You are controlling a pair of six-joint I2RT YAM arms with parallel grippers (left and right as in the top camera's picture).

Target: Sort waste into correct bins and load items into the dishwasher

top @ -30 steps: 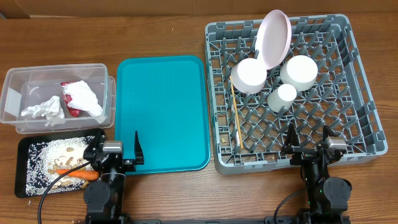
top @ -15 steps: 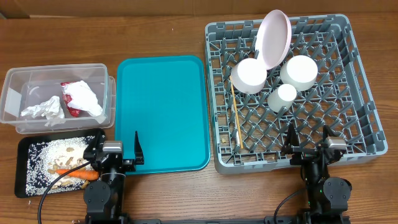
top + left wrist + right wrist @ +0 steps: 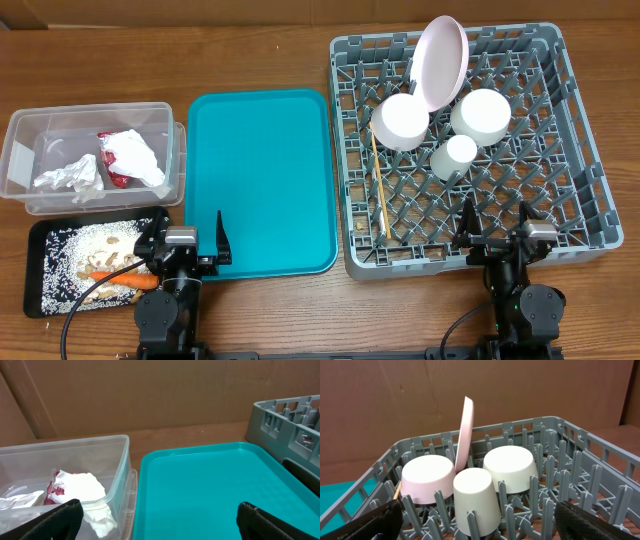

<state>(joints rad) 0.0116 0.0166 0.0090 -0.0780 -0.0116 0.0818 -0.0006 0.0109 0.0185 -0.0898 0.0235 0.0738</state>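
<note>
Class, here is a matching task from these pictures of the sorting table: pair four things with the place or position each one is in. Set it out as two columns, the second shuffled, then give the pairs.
Things
1. carrot
2. red-and-white wrapper
3. pink plate
4. chopstick

Places
A. leaning at a slant in the grey rack
B. in the clear tub
C. in the black tray
D. standing on edge among the rack's pegs

Pairs: 1-C, 2-B, 3-D, 4-A
</note>
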